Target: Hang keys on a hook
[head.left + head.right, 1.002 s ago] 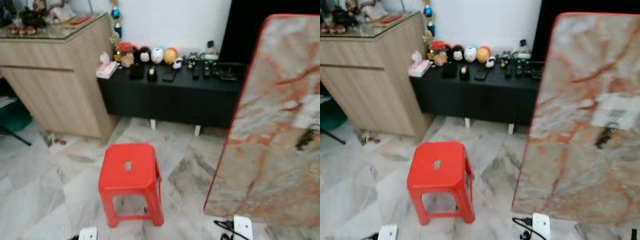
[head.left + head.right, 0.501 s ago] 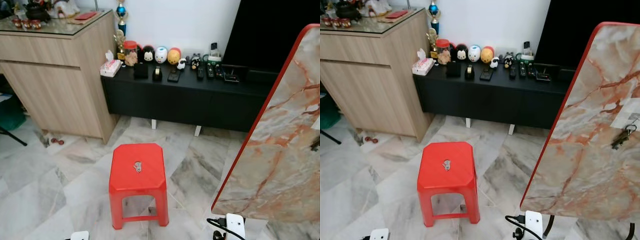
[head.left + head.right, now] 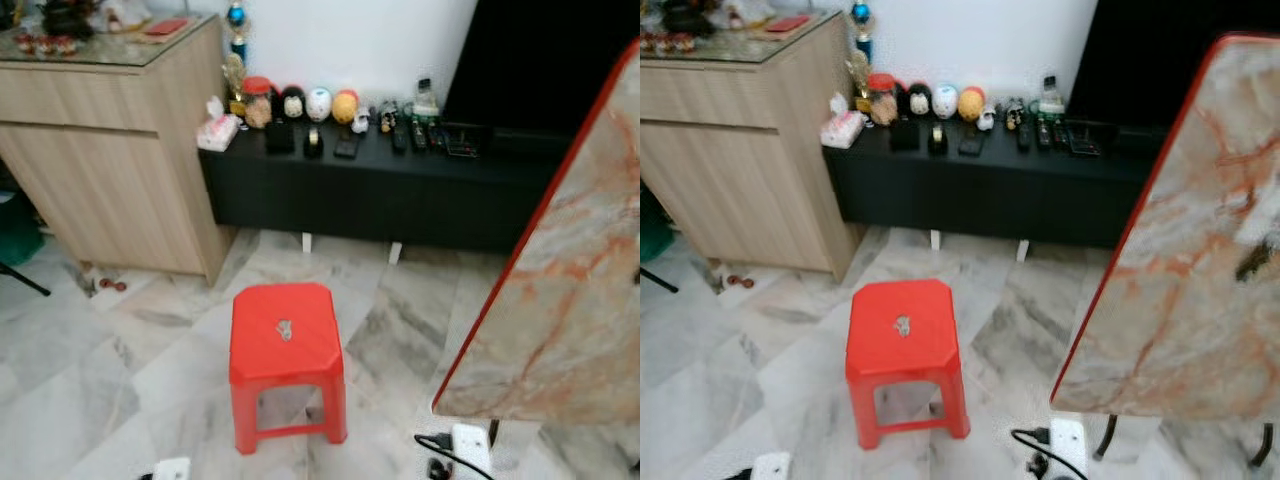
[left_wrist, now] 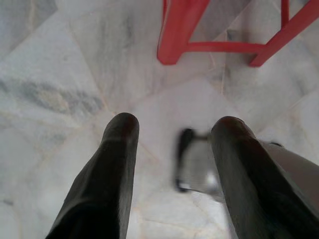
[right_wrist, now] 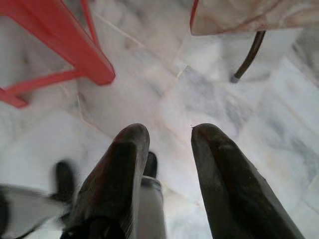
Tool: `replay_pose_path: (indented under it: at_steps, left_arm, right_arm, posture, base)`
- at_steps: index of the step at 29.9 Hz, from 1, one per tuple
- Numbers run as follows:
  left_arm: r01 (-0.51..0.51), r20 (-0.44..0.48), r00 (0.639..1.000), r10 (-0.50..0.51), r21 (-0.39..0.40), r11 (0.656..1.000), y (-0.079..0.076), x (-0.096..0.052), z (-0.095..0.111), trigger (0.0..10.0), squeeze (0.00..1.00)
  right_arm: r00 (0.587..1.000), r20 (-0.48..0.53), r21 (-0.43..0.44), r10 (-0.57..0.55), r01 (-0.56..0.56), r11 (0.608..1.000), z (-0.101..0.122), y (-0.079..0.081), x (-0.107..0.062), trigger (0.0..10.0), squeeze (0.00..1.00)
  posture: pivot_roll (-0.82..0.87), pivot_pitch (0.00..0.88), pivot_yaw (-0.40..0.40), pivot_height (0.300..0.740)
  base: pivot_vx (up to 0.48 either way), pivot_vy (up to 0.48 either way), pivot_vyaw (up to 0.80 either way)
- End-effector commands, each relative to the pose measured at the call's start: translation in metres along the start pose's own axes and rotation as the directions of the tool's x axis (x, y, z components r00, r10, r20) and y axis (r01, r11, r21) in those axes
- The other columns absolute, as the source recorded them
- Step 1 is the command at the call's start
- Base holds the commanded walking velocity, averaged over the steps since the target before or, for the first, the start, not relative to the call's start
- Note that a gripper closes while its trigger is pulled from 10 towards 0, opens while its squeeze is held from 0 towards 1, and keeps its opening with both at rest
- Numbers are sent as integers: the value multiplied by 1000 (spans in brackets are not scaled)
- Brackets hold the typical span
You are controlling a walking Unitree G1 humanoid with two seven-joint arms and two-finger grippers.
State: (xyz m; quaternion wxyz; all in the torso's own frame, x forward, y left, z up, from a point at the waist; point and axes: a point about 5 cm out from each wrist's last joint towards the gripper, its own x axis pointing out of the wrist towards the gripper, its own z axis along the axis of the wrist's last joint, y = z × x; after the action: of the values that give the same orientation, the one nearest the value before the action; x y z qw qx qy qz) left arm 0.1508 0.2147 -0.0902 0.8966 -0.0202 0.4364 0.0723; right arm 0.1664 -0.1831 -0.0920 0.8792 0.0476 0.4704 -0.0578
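Your left gripper (image 4: 172,144) and right gripper (image 5: 169,149) both hang over the marble floor (image 3: 90,350) with fingers spread and nothing held, so pickup isn't started. The keys (image 3: 902,325) sit on top of the red stool (image 3: 902,345); another bunch (image 3: 1252,262) already hangs on the marble board (image 3: 1180,300), likely the hook spot. Since half a second ago both grippers have moved and the camera has shifted and blurred slightly; stool and keys are unmoved.

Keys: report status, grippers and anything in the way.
Both grippers low over the floor, left gripper and right gripper open, empty. Keys lying on the red stool. Marble-patterned board leans right of it.
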Motion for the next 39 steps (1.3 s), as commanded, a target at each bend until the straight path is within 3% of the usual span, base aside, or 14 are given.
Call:
replay_pose_path:
  at_steps: [1, 39]
  left_arm:
    - [-15, -13, 1000, 15, 23, 1000, 6, -1, -2, 10000, 0]
    - [-26, -17, 999, 27, 15, 1000, 21, -4, -4, 10000, 0]
  right_arm:
    - [1000, 7, -1, 17, -17, 1000, 3, 7, 1, 10000, 0]
    - [1000, 3, -15, 22, -22, 1000, 1, 7, 1, 10000, 0]
  posture:
    - [163, 1, -26, 740]
    - [162, 0, -28, 740]
  base:
    - [0, 345, 0]
    - [0, 259, 0]
